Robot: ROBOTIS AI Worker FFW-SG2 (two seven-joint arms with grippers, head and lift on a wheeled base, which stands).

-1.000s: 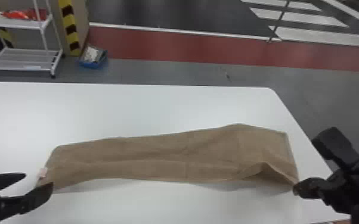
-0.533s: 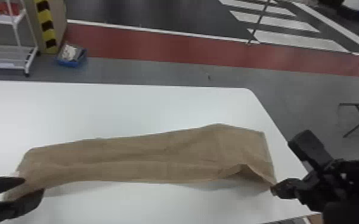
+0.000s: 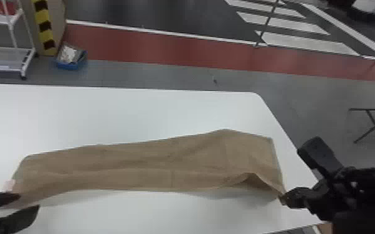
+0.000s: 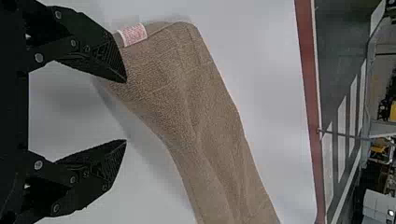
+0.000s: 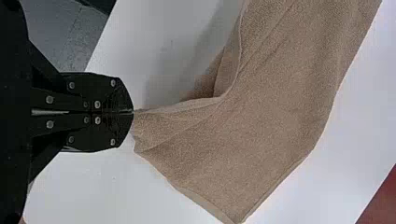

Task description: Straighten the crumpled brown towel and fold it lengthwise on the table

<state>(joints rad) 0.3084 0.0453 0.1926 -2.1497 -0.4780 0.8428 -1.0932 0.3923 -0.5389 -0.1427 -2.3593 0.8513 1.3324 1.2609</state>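
Note:
The brown towel (image 3: 152, 165) lies as a long strip across the table, with a raised fold near its right end. At its near left corner my left gripper (image 3: 29, 202) stands open. In the left wrist view the left gripper (image 4: 125, 112) has one finger over the towel's corner beside the white tag (image 4: 133, 35), the other over bare table. My right gripper (image 3: 285, 199) is at the near right corner; in the right wrist view the right gripper (image 5: 132, 112) is shut on that corner of the towel (image 5: 261, 130).
The white table (image 3: 118, 112) has its right edge just by my right arm. Beyond it on the floor are a white shelf rack (image 3: 6, 49), a blue bin (image 3: 70, 59) and a black folding stand (image 3: 373, 119).
The head view has swung to the right, shifting the table and towel leftward. The right gripper keeps hold of the corner, and the left gripper stays open by the other end.

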